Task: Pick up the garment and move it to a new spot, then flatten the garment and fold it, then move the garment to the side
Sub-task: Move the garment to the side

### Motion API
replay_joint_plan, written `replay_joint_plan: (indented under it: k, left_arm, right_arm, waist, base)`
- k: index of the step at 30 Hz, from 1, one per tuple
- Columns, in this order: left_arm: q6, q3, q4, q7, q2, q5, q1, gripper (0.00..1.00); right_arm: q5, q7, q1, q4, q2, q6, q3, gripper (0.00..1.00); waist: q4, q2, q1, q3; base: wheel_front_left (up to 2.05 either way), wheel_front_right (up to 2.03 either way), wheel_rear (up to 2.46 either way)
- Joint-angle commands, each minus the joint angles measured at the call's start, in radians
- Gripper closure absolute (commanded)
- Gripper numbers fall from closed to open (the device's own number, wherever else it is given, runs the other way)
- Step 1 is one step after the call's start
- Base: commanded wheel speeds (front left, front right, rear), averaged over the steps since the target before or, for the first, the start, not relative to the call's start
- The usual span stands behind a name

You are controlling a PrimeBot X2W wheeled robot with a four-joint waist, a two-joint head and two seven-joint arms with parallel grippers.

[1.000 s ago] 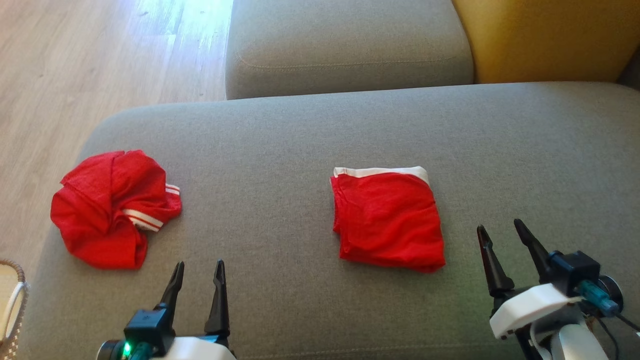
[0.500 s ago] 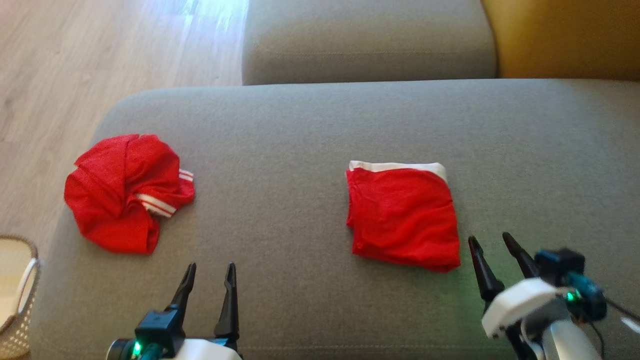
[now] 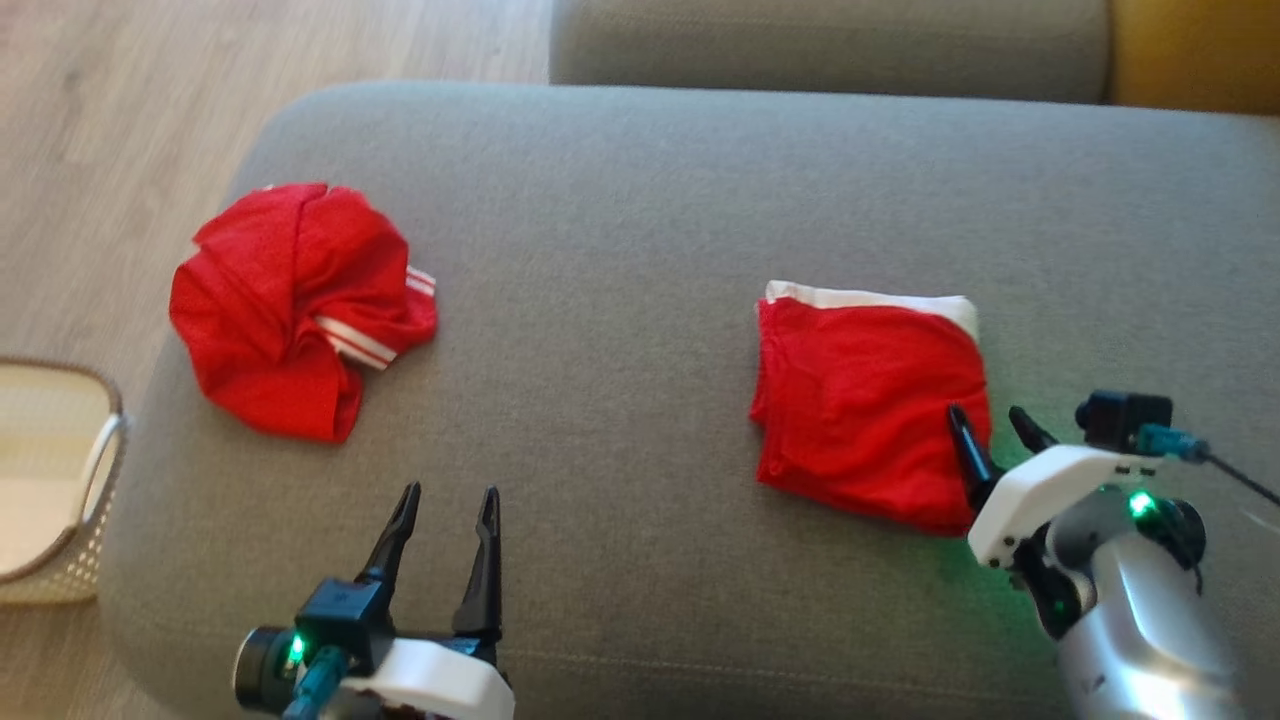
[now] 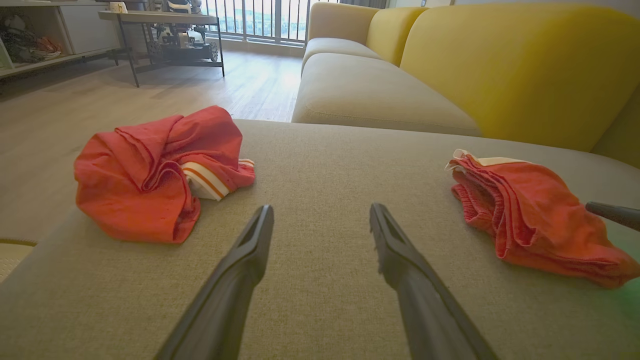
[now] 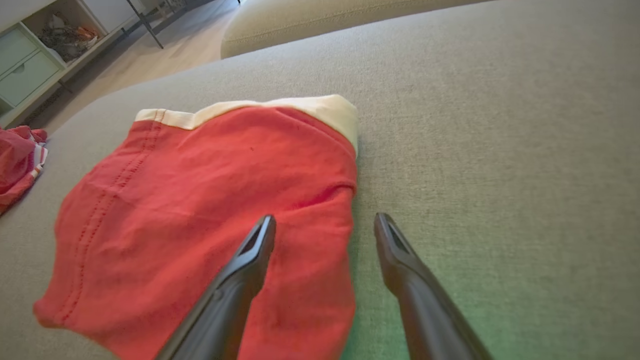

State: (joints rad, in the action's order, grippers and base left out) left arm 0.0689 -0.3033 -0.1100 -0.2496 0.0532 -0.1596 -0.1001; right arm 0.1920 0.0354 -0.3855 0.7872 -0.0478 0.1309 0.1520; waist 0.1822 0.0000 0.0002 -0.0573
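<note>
Two red garments lie on the grey sofa seat (image 3: 620, 250). A crumpled garment (image 3: 295, 305) with white stripes sits at the left end. A folded garment (image 3: 865, 405) with a white band along its far edge lies to the right. My right gripper (image 3: 987, 415) is open at the folded garment's right edge, one finger over the red cloth and the other over bare sofa, as the right wrist view shows around the folded garment (image 5: 200, 210). Near the front edge my left gripper (image 3: 450, 492) stands open and holds nothing, between the crumpled garment (image 4: 150, 175) and the folded garment (image 4: 530, 215).
A woven basket (image 3: 60, 470) stands on the wooden floor (image 3: 100, 100) off the sofa's left end. A second seat cushion (image 3: 820, 40) lies beyond, with a yellow backrest (image 4: 500, 60) to the right. A shelf and a table (image 4: 160, 20) stand far across the room.
The head camera has tilted down and to the left, shifting the whole picture. My right gripper has moved in from the sofa's right part to the folded garment's right edge, still open.
</note>
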Motion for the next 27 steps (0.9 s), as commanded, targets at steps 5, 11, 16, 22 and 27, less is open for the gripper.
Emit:
replay_joint_plan:
  k: [5, 11, 16, 22, 27]
  left_arm:
    - [-0.002, 0.024, 0.025, -0.012, -0.003, 0.001, 0.073, 0.0]
    - [0.0, 0.019, 0.026, -0.012, -0.003, 0.003, 0.084, 0.0]
    - [0.003, 0.011, 0.033, -0.012, -0.003, 0.011, 0.09, 0.0]
    - [0.007, 0.007, 0.045, -0.012, -0.003, 0.01, 0.098, 0.0]
    - [0.001, 0.001, 0.053, -0.012, -0.003, 0.019, 0.12, 0.0]
  right_arm:
    - [-0.03, -0.01, -0.103, 0.048, -0.002, 0.0, 0.006, 0.0]
    - [-0.039, -0.007, -0.152, 0.136, -0.002, 0.0, -0.007, 0.0]
    - [-0.085, 0.024, -0.183, 0.17, -0.002, 0.0, -0.031, 1.0]
    - [-0.163, 0.072, -0.218, 0.174, -0.017, 0.0, -0.087, 1.0]
    - [-0.196, 0.083, -0.257, 0.17, -0.052, 0.0, -0.174, 1.0]
  waist:
    - [0.03, 0.0, -0.0002, -0.038]
    - [0.038, 0.0, -0.0002, -0.049]
    - [0.031, 0.0, -0.0002, -0.056]
    - [-0.008, 0.0, -0.0002, -0.06]
    - [-0.064, 0.0, -0.0002, -0.083]
  base:
    - [0.0, 0.0, 0.0]
    - [0.0, 0.0, 0.0]
    - [0.0, 0.0, 0.0]
    - [0.0, 0.0, 0.0]
    - [0.0, 0.0, 0.0]
